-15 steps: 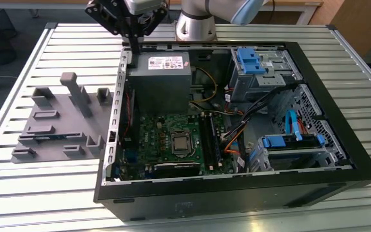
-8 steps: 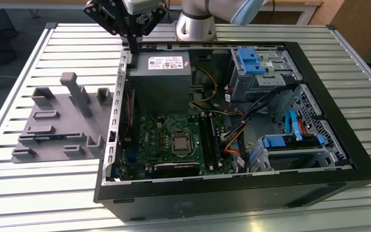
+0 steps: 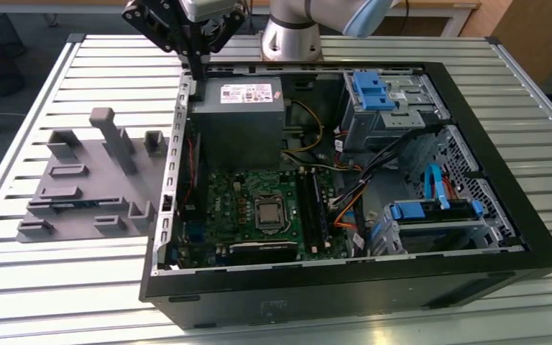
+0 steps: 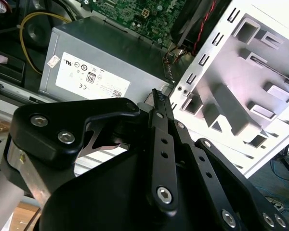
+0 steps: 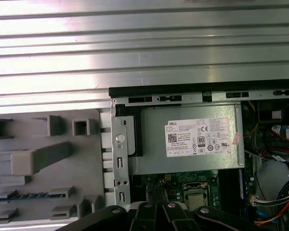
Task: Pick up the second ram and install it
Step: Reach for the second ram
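Exterior view first: we see the gripper hanging above the far rim of the open computer case, by the corner where the power supply sits. In the second wrist view its fingers are drawn together to a single tip, and we find nothing pinched between them. We judge the work to be at the approach stage, with the memory stick not yet picked up. It sits in a groove of the grey tray, which rests on the slatted table just beside the case, on the exterior view's left. The stick lies toward the tray's near end, well apart from the gripper, which hangs beyond the tray's far end. A grasp, as we judge it, calls for parted fingers lined up with the stick's long edge and a descent clear of the tray's upright posts.
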`<state>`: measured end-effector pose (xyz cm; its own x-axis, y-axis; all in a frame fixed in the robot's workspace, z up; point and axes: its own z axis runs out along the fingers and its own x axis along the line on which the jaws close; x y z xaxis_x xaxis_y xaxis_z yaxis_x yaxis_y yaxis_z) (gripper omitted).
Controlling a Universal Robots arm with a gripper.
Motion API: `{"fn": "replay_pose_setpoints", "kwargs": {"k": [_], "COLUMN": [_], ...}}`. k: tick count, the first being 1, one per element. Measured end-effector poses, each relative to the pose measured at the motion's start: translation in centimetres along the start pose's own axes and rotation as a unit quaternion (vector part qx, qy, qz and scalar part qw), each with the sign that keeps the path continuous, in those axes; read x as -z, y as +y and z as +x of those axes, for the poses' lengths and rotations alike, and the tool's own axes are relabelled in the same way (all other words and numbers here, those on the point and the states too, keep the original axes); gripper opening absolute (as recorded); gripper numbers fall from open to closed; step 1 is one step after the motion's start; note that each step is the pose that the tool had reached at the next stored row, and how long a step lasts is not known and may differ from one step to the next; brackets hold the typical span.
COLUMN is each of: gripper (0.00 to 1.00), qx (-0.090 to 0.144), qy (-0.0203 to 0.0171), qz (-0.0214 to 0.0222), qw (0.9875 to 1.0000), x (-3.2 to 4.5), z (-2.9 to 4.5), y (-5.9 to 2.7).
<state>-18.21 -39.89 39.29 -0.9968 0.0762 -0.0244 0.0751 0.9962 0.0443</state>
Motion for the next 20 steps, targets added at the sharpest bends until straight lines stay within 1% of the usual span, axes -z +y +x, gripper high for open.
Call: {"fn": "replay_pose_setpoints", "kwargs": {"k": [20], "gripper": [0.11], "qx": [0.000], "qy": [0.0000], "qz": [0.0000], "qw": [1.0000], "x": [0.00], "z": [0.50], "y": [-0.04]}}
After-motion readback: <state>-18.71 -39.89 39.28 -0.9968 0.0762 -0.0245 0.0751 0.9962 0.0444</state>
